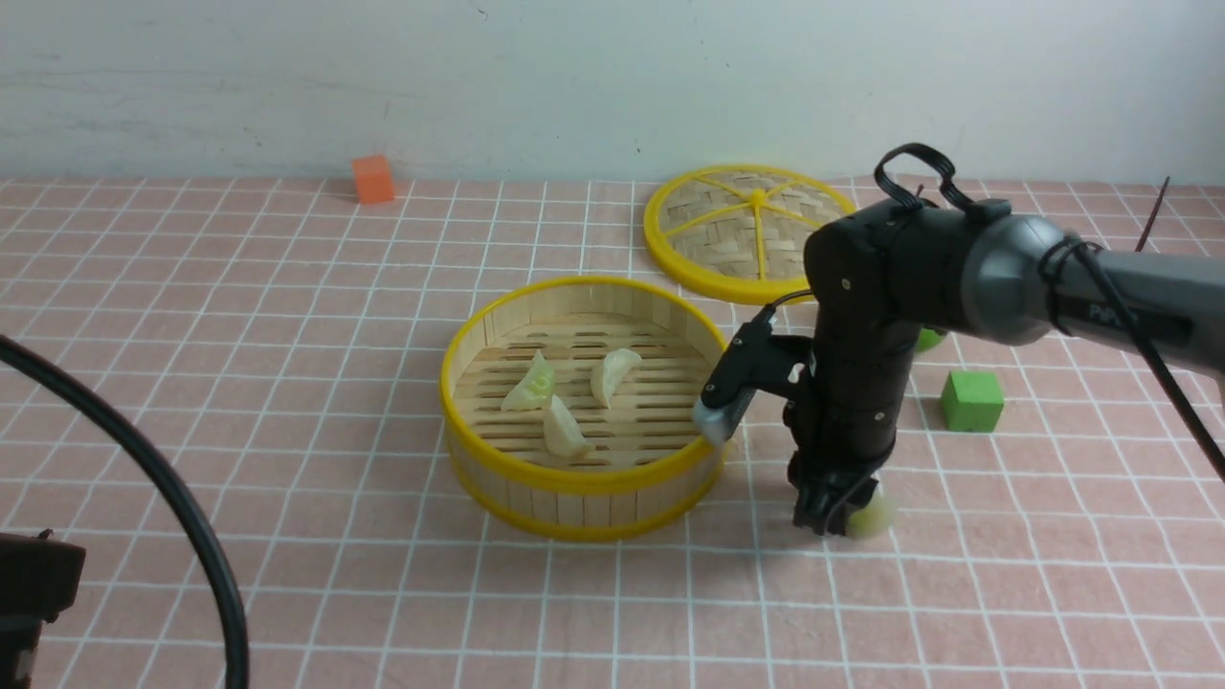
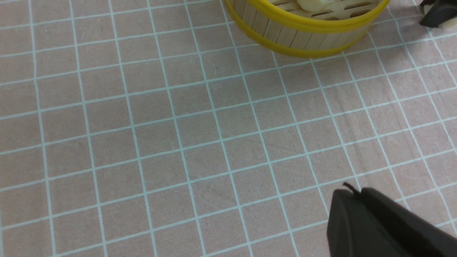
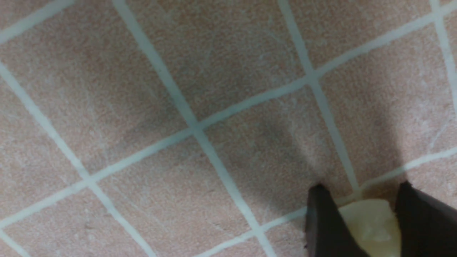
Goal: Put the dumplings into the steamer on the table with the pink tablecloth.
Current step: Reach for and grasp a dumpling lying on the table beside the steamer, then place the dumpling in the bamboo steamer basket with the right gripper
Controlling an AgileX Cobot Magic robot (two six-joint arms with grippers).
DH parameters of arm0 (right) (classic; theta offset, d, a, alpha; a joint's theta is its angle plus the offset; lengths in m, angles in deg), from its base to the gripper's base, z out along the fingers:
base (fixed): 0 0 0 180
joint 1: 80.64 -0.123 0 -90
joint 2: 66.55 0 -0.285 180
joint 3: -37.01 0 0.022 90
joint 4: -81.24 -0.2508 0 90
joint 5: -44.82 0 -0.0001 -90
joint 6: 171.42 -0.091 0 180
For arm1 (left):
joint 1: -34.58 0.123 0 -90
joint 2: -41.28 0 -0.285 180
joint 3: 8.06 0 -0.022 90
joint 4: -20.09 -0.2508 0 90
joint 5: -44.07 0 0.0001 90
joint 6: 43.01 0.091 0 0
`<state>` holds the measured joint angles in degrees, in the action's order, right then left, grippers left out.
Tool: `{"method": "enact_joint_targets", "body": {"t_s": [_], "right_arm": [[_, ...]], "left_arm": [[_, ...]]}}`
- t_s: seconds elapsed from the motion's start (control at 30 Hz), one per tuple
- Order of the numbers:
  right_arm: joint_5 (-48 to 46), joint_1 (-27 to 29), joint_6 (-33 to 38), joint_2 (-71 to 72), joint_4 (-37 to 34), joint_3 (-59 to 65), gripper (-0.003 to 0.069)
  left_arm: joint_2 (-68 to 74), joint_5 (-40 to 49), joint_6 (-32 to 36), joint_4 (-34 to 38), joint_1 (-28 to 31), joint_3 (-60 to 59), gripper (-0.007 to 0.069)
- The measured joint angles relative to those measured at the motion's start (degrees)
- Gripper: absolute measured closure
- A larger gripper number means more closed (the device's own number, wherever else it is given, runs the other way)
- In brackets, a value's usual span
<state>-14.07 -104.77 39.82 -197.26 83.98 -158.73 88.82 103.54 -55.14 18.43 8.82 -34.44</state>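
The steamer (image 1: 584,478) stands mid-table on the pink tablecloth (image 1: 287,383), with three pale dumplings (image 1: 531,388) (image 1: 612,373) (image 1: 563,431) on its slatted floor. Right of it, another dumpling (image 1: 871,517) lies on the cloth. My right gripper (image 1: 842,517) points straight down, its fingers closed against both sides of this dumpling (image 3: 371,225); in the right wrist view the gripper (image 3: 361,187) has the dumpling filling its gap. My left gripper (image 2: 351,192) is shut and empty, hovering over bare cloth in front of the steamer (image 2: 307,39).
The flat woven lid (image 1: 751,230) lies behind the steamer to the right. A green cube (image 1: 971,400) sits right of my right arm, with a small green object (image 1: 928,338) partly hidden behind the arm. An orange cube (image 1: 373,179) sits by the far wall. A black cable (image 1: 182,507) arcs at near left.
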Motion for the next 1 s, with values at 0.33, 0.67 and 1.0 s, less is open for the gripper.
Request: {"method": "enact_joint_targets", "body": {"t_s": [0.33, 0.67, 1.0], "right_arm": [[-3.79, -2.37, -3.65, 3.4, -0.29, -6.61, 0.041], [9.89, -8.61, -10.24, 2.78, -6.47, -13.16, 0.0426], [16.38, -7.95, -18.52, -3.25, -4.95, -13.16, 0.0445]], "left_arm": [[0.0, 0.0, 0.0, 0.0, 0.0, 0.0, 0.0605], [0.0, 0.0, 0.0, 0.0, 0.0, 0.0, 0.0603], [0.0, 0.0, 0.0, 0.0, 0.0, 0.0, 0.0591]]}}
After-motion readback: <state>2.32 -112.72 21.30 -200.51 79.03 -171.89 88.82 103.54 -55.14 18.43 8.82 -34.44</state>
